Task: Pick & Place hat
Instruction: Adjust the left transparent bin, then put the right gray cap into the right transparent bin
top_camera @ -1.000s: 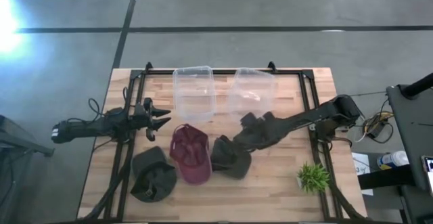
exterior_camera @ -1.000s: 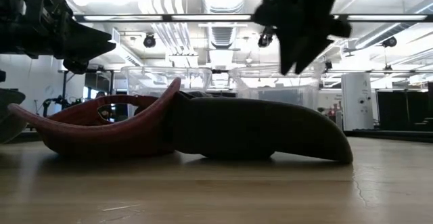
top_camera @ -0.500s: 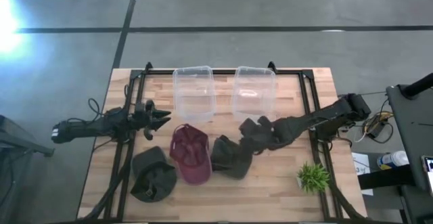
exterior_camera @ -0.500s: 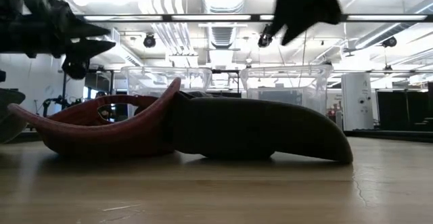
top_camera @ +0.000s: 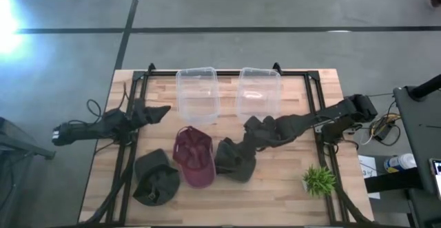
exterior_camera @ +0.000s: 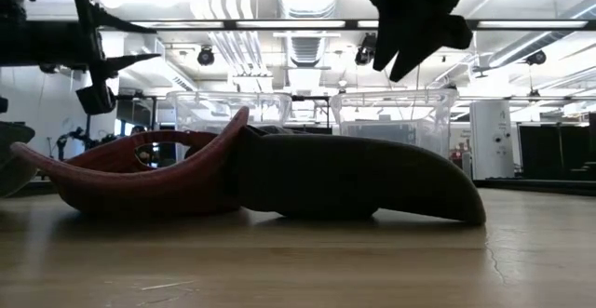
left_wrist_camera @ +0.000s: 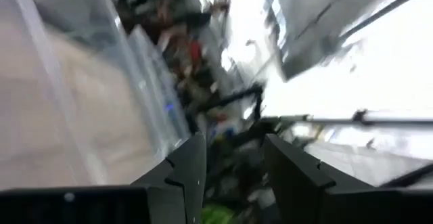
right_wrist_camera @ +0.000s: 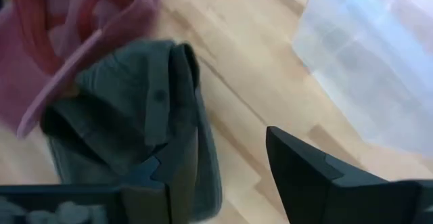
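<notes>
Lab, ceiling ducts [exterior_camera: 247, 29], equipment racks [exterior_camera: 549, 150]

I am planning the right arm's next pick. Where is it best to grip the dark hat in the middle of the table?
Probably the raised fold of the dark hat, from above. The right gripper hovers there, jaws open. That ridge stands clear of the wood and away from the maroon hat touching its other side.

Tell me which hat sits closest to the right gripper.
The dark hat on the right of the row, beside the maroon hat. The right gripper hovers just above it; the third hat lies far left.
</notes>
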You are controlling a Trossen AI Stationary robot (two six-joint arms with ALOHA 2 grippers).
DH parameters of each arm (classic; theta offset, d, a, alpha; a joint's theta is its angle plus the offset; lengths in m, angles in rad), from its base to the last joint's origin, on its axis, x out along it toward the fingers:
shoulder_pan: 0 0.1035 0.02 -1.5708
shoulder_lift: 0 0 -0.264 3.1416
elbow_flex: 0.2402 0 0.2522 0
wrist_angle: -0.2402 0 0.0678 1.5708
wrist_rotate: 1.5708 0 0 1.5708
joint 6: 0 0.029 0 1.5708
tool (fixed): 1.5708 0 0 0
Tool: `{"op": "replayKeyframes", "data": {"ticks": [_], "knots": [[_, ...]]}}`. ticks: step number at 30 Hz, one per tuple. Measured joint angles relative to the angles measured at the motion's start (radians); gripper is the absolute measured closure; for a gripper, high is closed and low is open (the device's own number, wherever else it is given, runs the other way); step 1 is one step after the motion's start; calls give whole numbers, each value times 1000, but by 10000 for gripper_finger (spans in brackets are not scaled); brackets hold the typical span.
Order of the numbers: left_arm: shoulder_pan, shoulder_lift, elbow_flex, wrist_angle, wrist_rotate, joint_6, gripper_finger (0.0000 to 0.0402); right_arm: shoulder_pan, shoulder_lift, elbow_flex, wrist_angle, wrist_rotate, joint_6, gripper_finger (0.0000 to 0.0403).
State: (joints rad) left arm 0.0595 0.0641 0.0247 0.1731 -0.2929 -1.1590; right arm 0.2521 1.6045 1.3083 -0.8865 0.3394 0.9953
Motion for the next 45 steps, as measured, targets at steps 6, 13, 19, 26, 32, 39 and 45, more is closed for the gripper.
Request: {"op": "replayKeyframes", "data": {"ticks": [6,13,19,26,32,39,45], "knots": [[-1,229,152,-235,215,153,259,-15,-1,-2,-4,-19,-4,232],[-9,517,350,-452,294,260,260,-15,-2,-2,-35,-38,23,232],[-9,724,404,-438,148,198,260,-19,-6,-2,-58,-34,23,232],[-6,808,405,-427,-68,117,260,-20,-6,-7,-67,-113,47,232],[22,769,419,-447,-268,115,260,-20,-2,-95,-27,-290,60,232],[-27,733,469,-592,-129,138,260,0,-10,-300,296,-327,62,232],[-142,718,473,-594,-114,129,260,-8,-10,-432,490,-287,5,232]]}}
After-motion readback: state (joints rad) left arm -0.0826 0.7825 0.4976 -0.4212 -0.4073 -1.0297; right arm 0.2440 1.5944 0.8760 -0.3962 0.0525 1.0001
